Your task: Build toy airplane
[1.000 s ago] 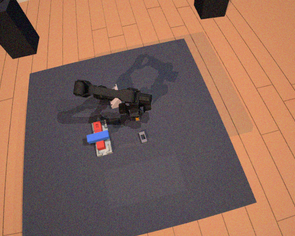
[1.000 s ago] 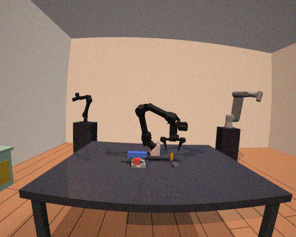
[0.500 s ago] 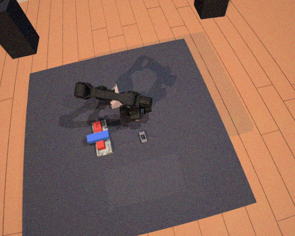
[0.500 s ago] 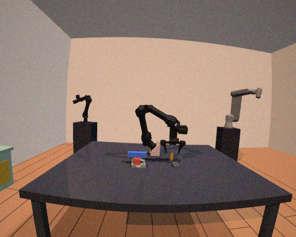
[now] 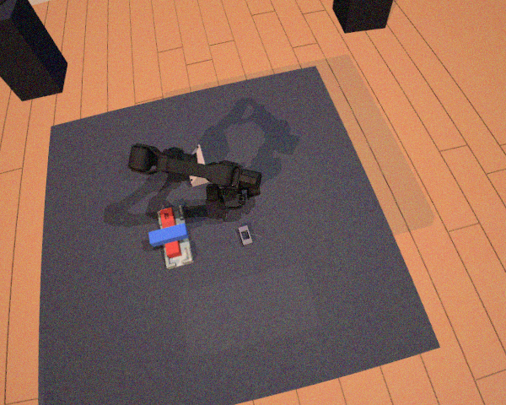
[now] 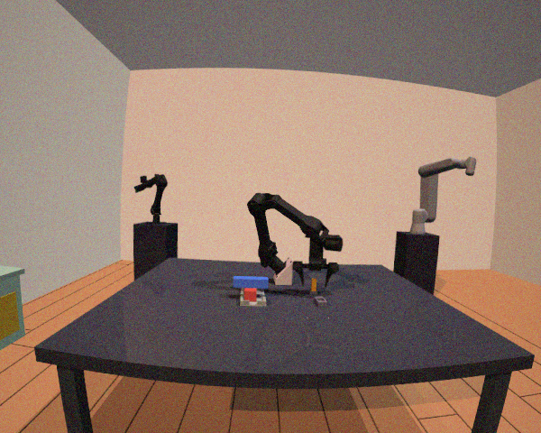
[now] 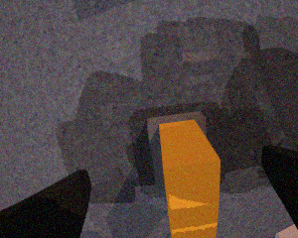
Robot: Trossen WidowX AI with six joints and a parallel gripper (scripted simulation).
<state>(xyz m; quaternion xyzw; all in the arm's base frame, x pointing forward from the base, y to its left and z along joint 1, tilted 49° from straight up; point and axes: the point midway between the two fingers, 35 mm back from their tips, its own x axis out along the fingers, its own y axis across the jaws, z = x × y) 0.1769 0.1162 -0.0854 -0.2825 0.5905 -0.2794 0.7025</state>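
The red fuselage [image 5: 172,250] [image 6: 250,294] lies in the pale jig cradle [image 5: 187,255] [image 6: 252,303]. The blue wing [image 5: 168,235] [image 6: 250,281] lies across the top of the fuselage. Near the fuselage's far end a small dark socket shows in the top view, empty. The orange tail fin [image 6: 314,285] [image 7: 191,149] stands upright, with a grey-pink base piece showing behind it in the wrist view. My gripper [image 6: 314,283] [image 7: 178,169] is open and points down, with one finger on each side of the fin, not touching it. The arm hides the fin in the top view.
A small grey holder [image 5: 248,241] [image 6: 320,300] with a square opening lies near the fin, toward the exterior camera. A pale piece stands between the jig and the fin in the exterior view, farther back.
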